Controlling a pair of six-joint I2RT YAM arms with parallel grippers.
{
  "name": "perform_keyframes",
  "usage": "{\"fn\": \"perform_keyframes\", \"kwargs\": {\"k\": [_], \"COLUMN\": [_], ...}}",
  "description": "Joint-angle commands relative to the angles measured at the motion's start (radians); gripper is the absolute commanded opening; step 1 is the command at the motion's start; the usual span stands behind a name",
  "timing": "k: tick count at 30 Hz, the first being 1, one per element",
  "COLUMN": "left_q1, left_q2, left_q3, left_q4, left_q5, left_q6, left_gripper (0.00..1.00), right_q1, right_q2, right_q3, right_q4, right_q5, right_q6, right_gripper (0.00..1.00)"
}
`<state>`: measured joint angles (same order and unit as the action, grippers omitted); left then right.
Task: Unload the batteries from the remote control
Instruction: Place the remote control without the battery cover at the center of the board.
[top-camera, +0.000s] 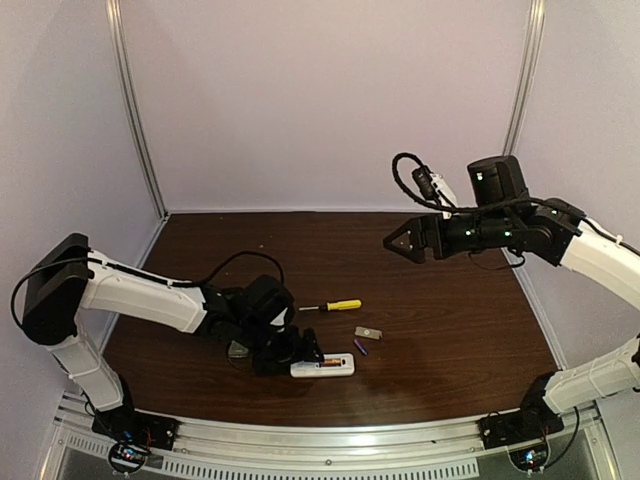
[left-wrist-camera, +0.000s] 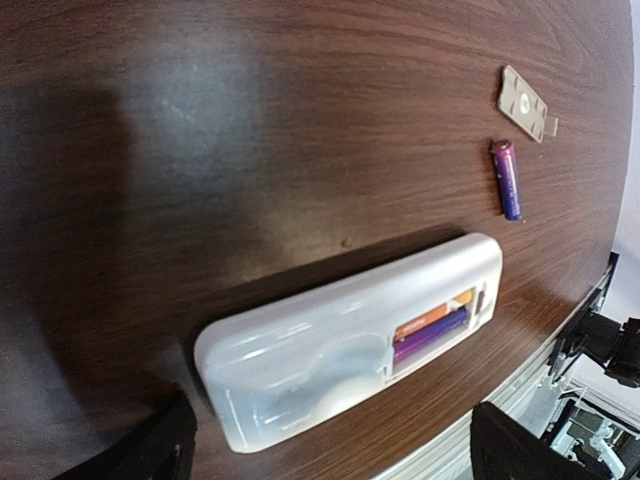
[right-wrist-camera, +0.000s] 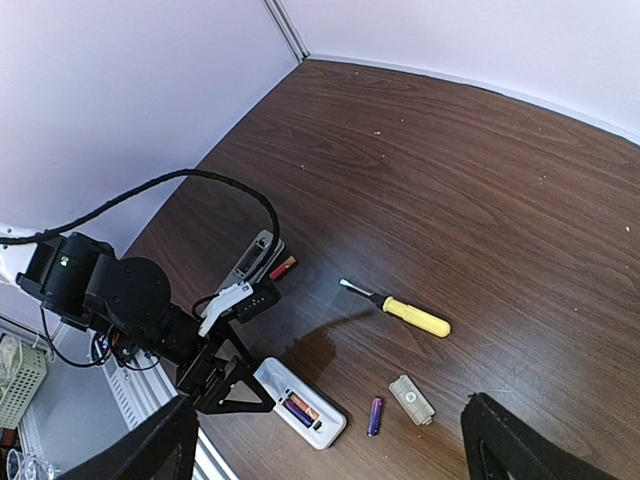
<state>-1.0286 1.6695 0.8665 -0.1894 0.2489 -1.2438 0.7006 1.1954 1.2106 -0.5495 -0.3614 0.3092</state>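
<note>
Batteries (left-wrist-camera: 435, 325) in white remote (left-wrist-camera: 300, 370), purple battery (left-wrist-camera: 506, 178) loose nearby, left fingers (left-wrist-camera: 145, 455) spread, right fingers (right-wrist-camera: 155, 450) spread

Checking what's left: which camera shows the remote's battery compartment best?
Left wrist: the compartment is close up, orange battery and purple battery clear inside. Right wrist and top views show it small, far off.

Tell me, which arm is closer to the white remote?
Left. The left gripper sits right at one end of the remote; the right gripper hangs high up, far off to its right.
</note>
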Motion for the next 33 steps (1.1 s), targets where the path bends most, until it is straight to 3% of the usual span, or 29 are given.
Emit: {"fn": "perform_keyframes", "kwargs": {"k": [1,9,13,18,25,33], "left_q1": [-0.001,0.009,0.025,0.047,0.088,0.126], "left_q2": [-0.027,-0.082,-0.108,-0.148,-0.225,-0.159], "left_q3": [0.066,0.148,0.186,0.236,0.230,0.279], "left_q4": [-0.136,-0.254,-0.311,-0.386,-0.370,-0.353], "left_q5": [-0.040,-0.103,-0.122,-0.109,-0.048,-0.009], "left_q6": [0.050,0.189,0.340,0.527,0.697,0.860], "left_gripper": [0.98,0.97,0.97,0.98,0.97,0.94], "right_q1": [-0.004,-0.004,-0.004,-0.005,-0.001,-0.001], "right_q2": [-0.030,-0.027,0.011,0.021,0.046,0.075], "right_q3": [-0.034,-0.012,0.043,0.084,0.107,0.106], "right_q4": [0.009,-0.041,-0.116,-0.133,-0.180,-0.162], "right_q5": [0.006,0.031,0.067,0.120,0.189,0.193], "right_q6": [-0.005,-0.029,-0.036,0.067,0.169,0.155], "right_gripper": [0.93,0.94,0.95,0.99,1.00,1.00]}}
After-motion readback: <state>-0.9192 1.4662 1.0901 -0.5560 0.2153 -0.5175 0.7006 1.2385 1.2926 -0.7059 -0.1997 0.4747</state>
